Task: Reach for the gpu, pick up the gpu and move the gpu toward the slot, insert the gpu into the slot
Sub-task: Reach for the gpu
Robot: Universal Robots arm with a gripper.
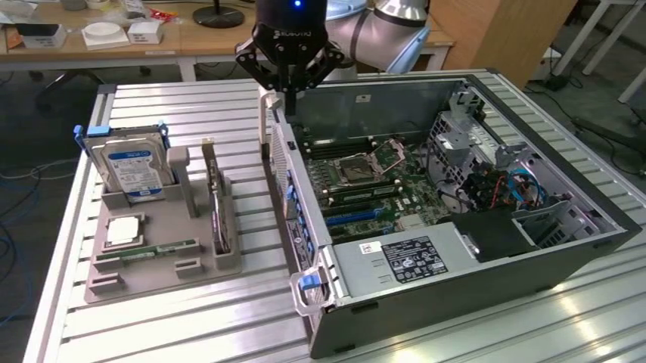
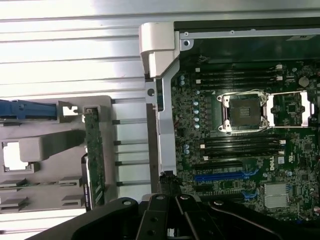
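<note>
pincer (image 1: 290,94): clenched on nothing, fingertips pressed together; you have it hanging above the case wall that faces the holder.
gpu (image 1: 216,206): stands on its long edge in the holder, just beside the case on the exterior view's left and well apart from the pincer. In your wrist view the gpu (image 2: 94,160) shows edge-on.
holder (image 1: 162,266): grey tray alongside the case.
hard drive (image 1: 131,162): upright in the holder, on the side of the gpu away from the case.
memory stick (image 1: 151,249): lies low in the holder, farther from the case than the gpu.
case (image 1: 474,291): open, lying on its side, motherboard facing up.
slots (image 2: 225,176): a blue one and a black one with a blue latch on the motherboard inside the case; the gpu is in neither.
worktop (image 1: 202,325): ribbed metal slats carrying 1 case and 1 holder.
</note>
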